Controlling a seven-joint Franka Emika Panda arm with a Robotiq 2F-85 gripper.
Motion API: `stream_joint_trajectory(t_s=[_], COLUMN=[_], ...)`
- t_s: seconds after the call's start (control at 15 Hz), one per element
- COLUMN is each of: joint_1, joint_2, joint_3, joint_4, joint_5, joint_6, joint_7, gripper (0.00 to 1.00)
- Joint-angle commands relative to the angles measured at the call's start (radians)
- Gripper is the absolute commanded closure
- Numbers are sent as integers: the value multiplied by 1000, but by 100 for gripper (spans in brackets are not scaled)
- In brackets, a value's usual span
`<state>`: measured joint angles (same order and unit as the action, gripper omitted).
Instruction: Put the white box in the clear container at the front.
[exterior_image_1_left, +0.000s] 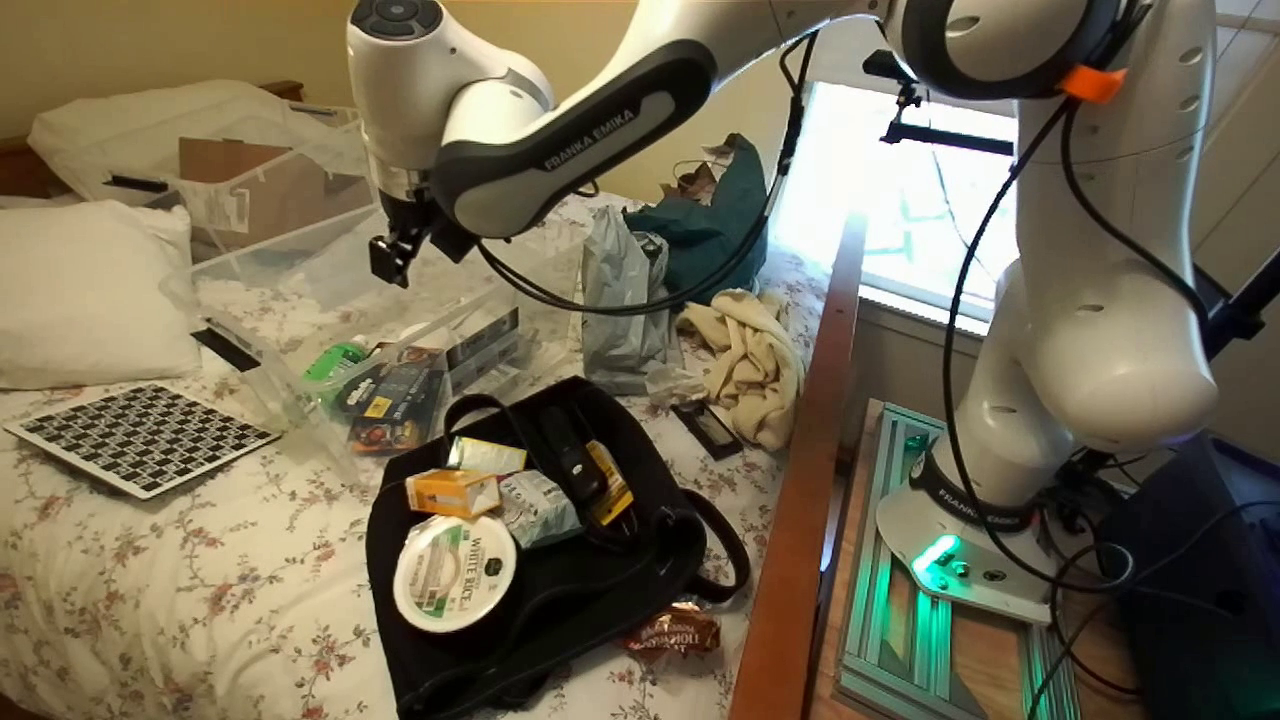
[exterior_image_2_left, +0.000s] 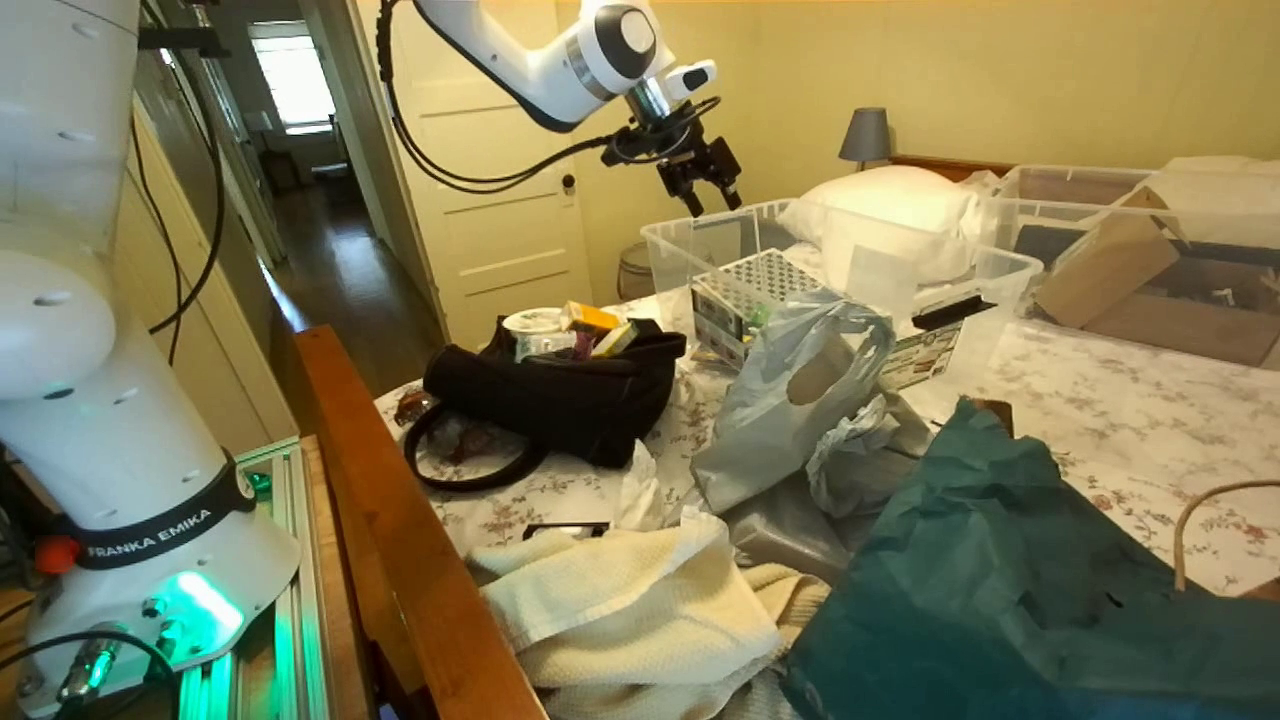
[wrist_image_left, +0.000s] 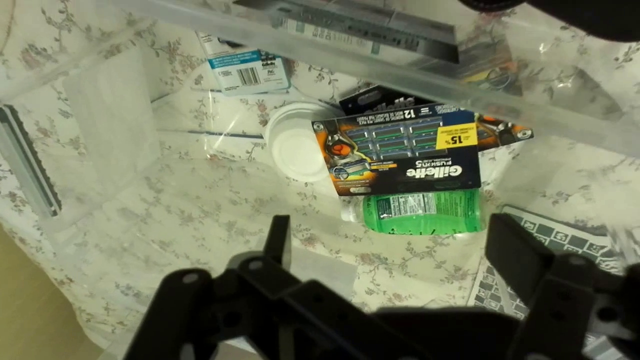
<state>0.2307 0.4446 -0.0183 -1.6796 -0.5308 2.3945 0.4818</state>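
The clear container (exterior_image_1_left: 262, 352) stands on the bed beyond the black bag. It also shows in an exterior view (exterior_image_2_left: 985, 262), and its rim (wrist_image_left: 430, 82) crosses the wrist view. Inside lie a dark Gillette package (wrist_image_left: 400, 155), a green bottle (wrist_image_left: 425, 212), a white round tub (wrist_image_left: 297, 142) and a white and blue package (wrist_image_left: 250, 70). I cannot tell which thing is the white box. A small white and yellow box (exterior_image_1_left: 487, 455) lies on the bag. My gripper (wrist_image_left: 387, 220) is open and empty, above the container in both exterior views (exterior_image_1_left: 395, 262) (exterior_image_2_left: 714, 205).
The black bag (exterior_image_1_left: 590, 590) holds a white rice bowl (exterior_image_1_left: 455, 575) and an orange box (exterior_image_1_left: 453, 493). A grey plastic bag (exterior_image_2_left: 790, 400), a green bag (exterior_image_2_left: 1000, 580) and a cream cloth (exterior_image_2_left: 640, 600) lie nearby. A second clear container (exterior_image_1_left: 330, 215) holds brown cardboard.
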Motion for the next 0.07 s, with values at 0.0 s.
stream_joint_trajectory(t_s=[0.0], joint_1=[20], joint_2=[-14], joint_3=[-18], joint_4=[-19], joint_5=[12], joint_6=[2], joint_7=[-6], gripper=[0])
